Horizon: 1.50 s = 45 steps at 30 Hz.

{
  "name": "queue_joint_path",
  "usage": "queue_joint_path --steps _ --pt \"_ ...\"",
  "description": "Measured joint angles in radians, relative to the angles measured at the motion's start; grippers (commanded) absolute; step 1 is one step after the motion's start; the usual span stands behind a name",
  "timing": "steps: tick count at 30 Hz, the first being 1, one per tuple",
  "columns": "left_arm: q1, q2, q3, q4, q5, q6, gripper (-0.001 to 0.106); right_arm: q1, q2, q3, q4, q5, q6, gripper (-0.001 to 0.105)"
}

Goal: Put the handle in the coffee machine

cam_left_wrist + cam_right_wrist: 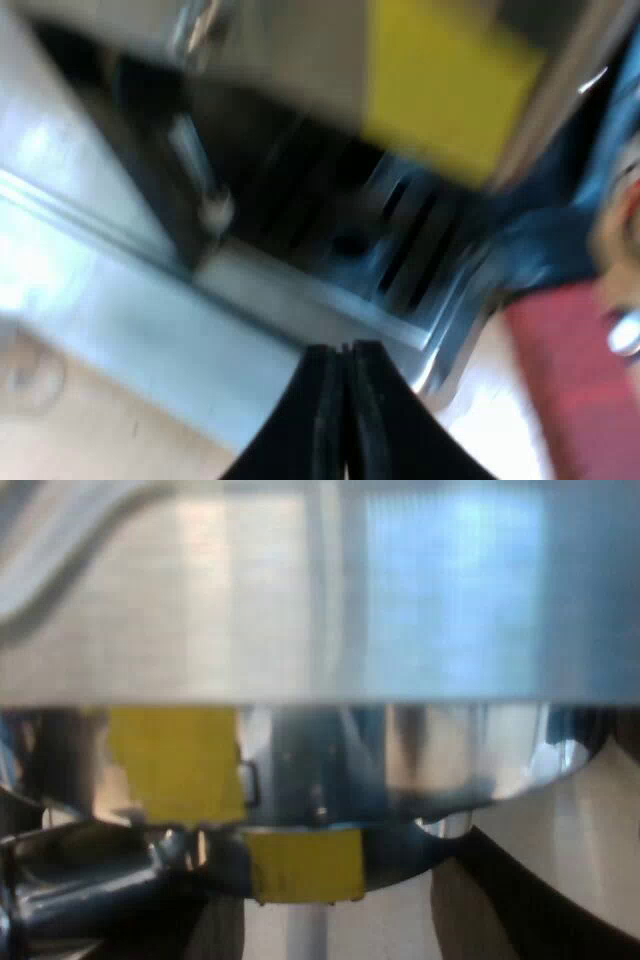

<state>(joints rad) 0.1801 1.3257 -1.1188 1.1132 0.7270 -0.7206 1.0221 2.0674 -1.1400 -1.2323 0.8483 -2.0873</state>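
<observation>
Black and pressed together, holding nothing, our left claw [346, 400] hangs near the coffee machine [300, 80] and its drip tray [400, 250], what looks like the metal holder [400, 770] sits right under the machine's front, and we cannot tell our right claw's [340, 930] grip.

left wrist cam sits up above the bench [100, 430], looking down at an angle past its own left pincer [343, 360] toward the foot of the espresso machine [280, 60], with the drip tray [400, 250] near. right wrist cam is jammed right up against the espresso machine [300, 610], facing its front pretty much straight on. both catch the yellow patch [450, 90] on that front; the left cam has the yellow patch [175, 765] bigger.
</observation>
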Motion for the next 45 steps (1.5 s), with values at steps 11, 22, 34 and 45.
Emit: queue_joint_path --steps 11,22,34,45 --pt "-0.141 -0.005 0.078 0.000 -0.091 -0.016 0.001 0.000 0.000 0.000 0.000 -0.002 0.000 0.047" --pt "-0.192 -0.007 0.078 0.079 -0.078 -0.052 0.001 0.010 0.000 0.000 0.001 0.062 -0.002 0.047" --pt "-0.192 -0.007 0.078 0.121 -0.036 -0.054 0.001 0.016 -0.064 0.111 0.026 0.054 0.085 0.047" --pt "-0.192 -0.007 0.078 0.122 -0.015 -0.058 0.001 0.041 -0.216 0.325 0.069 -0.060 0.136 0.047"
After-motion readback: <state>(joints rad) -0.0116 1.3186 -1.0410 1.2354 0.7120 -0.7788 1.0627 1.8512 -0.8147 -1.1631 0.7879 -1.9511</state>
